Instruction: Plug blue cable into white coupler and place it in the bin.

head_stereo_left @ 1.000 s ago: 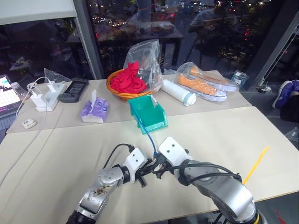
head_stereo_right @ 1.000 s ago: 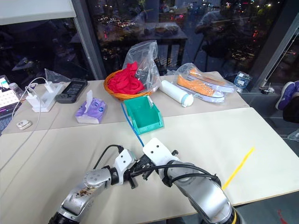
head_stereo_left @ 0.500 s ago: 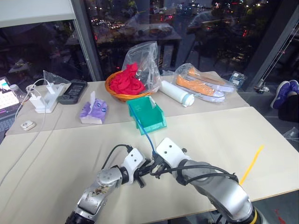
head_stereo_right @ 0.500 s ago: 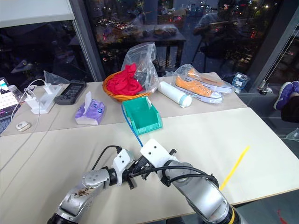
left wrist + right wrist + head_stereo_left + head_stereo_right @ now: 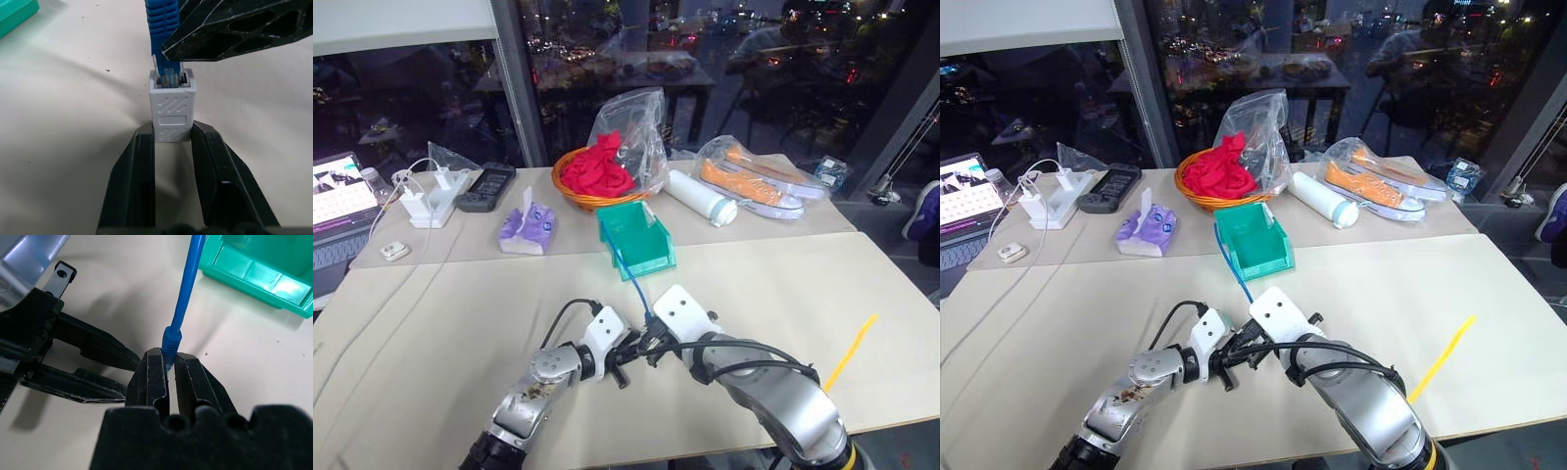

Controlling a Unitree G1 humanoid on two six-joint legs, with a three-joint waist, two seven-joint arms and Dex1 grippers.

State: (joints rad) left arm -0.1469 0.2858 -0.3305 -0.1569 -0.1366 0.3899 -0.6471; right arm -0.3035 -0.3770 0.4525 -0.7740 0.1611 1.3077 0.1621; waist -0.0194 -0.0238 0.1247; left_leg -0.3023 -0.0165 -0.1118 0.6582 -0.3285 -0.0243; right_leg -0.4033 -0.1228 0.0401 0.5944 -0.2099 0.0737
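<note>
The left gripper point(image 5: 172, 142) pinches the white coupler point(image 5: 171, 108) by its lower sides, its two black fingers point(image 5: 134, 181) pressed flat against the housing so that the open socket faces away from the wrist. Directly in front of that socket, the right gripper point(image 5: 167, 369) is clamped shut on the blue cable's ribbed boot, and the clear plug at the cable's end sits in the mouth of the coupler, seemingly part-way in; whether its latch has caught cannot be told. Past both grippers, across a stretch of bare table point(image 5: 803, 284), stands the bin point(image 5: 637, 238), with the cable's free length rising toward its left side. The step in hand appears to be the seating of the plug. To do it well, the left gripper should likely hold the coupler rigid and not let it pivot, since it is held only by a narrow band low on the body and a sideways push from the plug could rock it out of the fingers. The right gripper would best press straight along the socket's axis, keeping the plug square to the opening. A short, firm push should do; forcing it while skewed risks jamming the plug or slipping along the boot. Only once the joint holds should either grip loosen for the carry to the bin.
</note>
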